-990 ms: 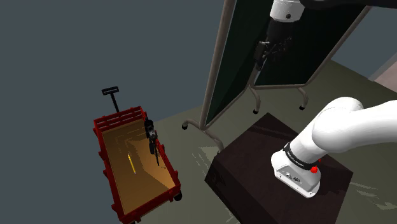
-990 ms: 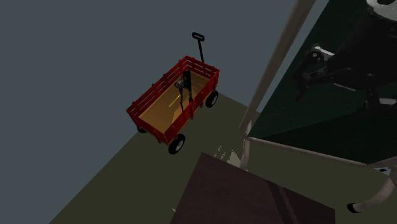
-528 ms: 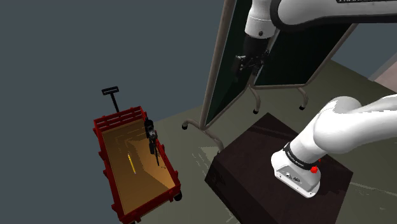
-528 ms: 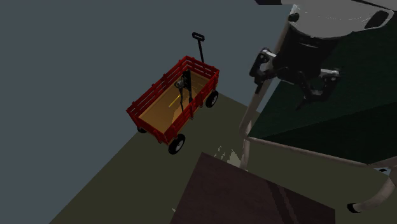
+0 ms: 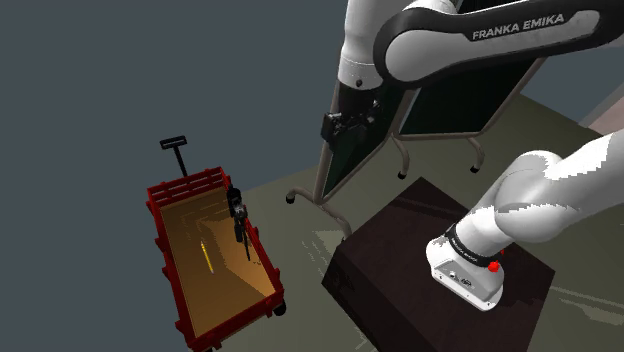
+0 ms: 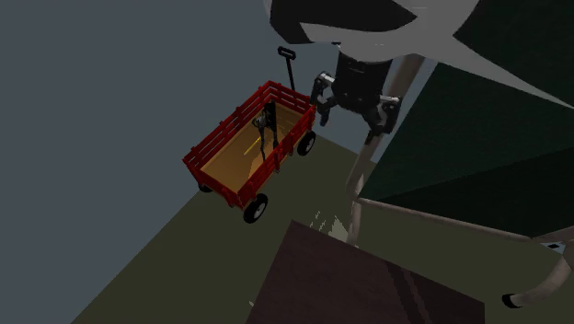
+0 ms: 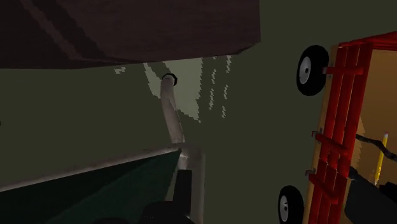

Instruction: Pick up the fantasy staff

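White capitals reading "FRANKA EMIKA" are running along a dark stretch of the arm (image 5: 505, 32), above the claw (image 5: 337, 129) and toward the shoulder view's right. Nothing else is reading clearly.

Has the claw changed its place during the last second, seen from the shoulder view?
Yes. The claw went toward the shoulder view's left and lower: from in front of the green screen to its frame post, nearer the red wagon.
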Action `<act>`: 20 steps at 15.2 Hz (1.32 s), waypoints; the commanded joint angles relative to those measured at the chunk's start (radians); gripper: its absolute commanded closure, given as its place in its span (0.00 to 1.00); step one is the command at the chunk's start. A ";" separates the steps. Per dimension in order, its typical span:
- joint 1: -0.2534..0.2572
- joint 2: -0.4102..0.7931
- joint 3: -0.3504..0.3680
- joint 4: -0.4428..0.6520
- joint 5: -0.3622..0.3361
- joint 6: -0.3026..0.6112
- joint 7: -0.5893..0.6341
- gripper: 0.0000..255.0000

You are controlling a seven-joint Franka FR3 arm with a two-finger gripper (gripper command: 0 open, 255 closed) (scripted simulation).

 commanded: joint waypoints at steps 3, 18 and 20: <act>0.010 0.127 0.066 0.049 -0.012 0.090 0.081 0.00; 0.126 0.696 0.190 0.422 -0.302 0.259 0.465 0.00; 0.164 0.775 0.181 0.495 -0.346 0.257 0.507 0.00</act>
